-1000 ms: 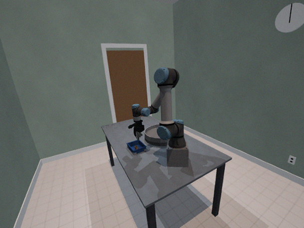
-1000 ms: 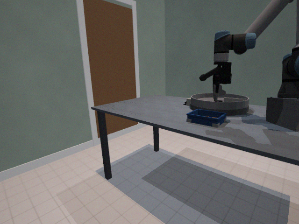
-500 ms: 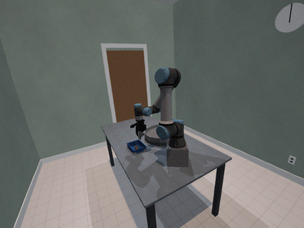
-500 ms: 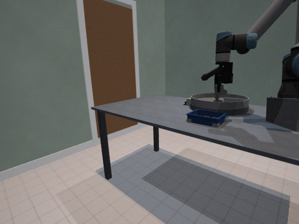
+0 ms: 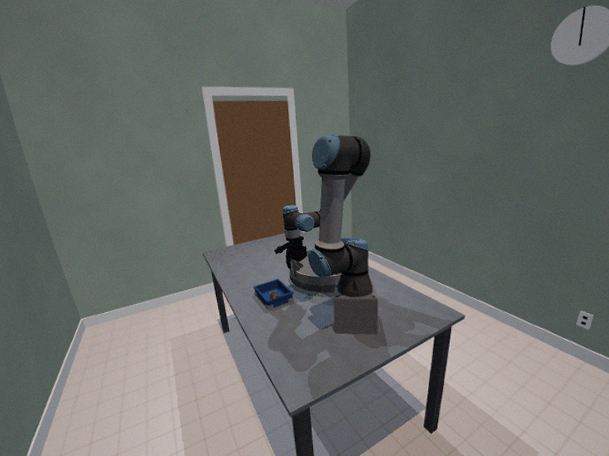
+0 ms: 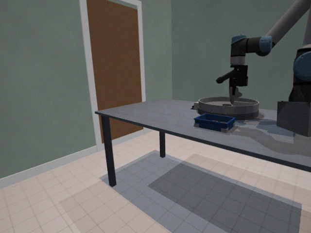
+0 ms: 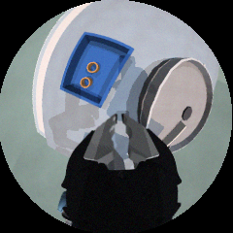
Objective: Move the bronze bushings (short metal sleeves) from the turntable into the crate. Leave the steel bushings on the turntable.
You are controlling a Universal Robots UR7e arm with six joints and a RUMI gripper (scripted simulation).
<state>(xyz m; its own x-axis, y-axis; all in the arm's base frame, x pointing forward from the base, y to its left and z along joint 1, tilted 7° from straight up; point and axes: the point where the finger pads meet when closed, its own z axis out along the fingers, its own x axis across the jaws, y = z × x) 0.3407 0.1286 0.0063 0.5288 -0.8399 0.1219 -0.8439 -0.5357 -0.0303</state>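
Over the desk (image 5: 257, 362) (image 6: 150, 112), my way from turntable (image 5: 316, 283) (image 6: 228, 109) (image 7: 210, 97) to the long edge by the crate (image 5: 273, 302) (image 6: 213, 125) (image 7: 80, 98) is open above both rims. The turntable's raised wall blocks a low sideways pass (the crate's walls, lower, do too).

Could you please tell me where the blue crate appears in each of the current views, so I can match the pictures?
Top: the blue crate is just below centre, slightly left.
Exterior: right of centre, in front of the turntable.
Wrist: upper left, two bronze bushings inside.
Shared landmark: the round turntable, beside the crate.
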